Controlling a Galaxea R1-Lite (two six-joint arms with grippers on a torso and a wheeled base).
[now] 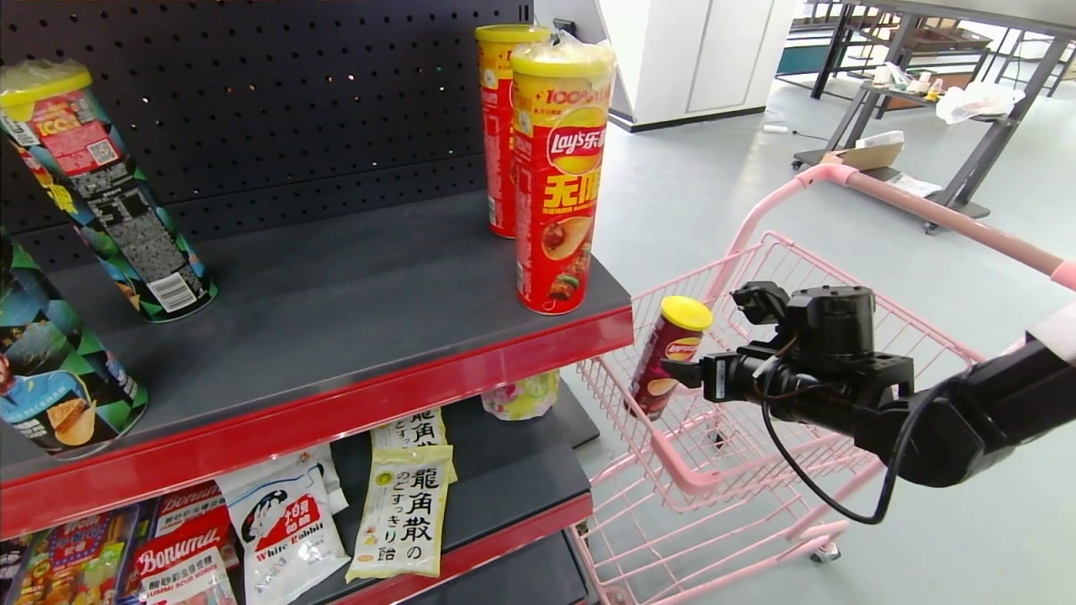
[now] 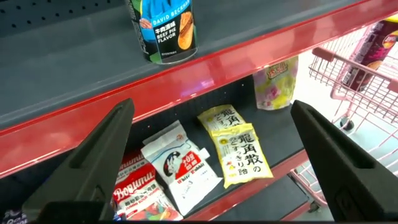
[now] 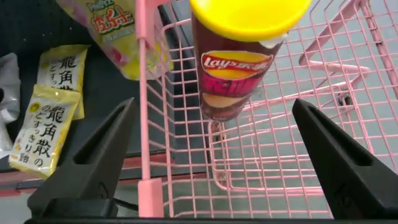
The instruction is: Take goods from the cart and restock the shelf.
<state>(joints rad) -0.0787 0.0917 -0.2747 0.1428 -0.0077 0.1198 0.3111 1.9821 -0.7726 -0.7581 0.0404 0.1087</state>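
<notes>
The right arm (image 1: pixel 975 424) is glossy black with rounded joints and a boxy black camera block (image 1: pixel 828 323) at the wrist. A thin black cable (image 1: pixel 872 521) loops under it. The left gripper (image 2: pixel 211 165) and the right gripper (image 3: pixel 211 165) have dark grey, wedge-shaped fingers (image 2: pixel 93 162).

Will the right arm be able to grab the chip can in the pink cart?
Probably yes: the open right gripper sits lined up just before the chip can, with nothing between them.

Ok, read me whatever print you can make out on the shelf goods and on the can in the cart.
"Lay's", "+100%": front red can, upper shelf.
"BEEF PIE FLAVOR": dark can, upper shelf.
"White Rabbit": white bag, lower shelf.
"龍角散": yellow packet, lower shelf.
"Lay's": maroon can in the cart.
Other fine print: too small to read.
</notes>
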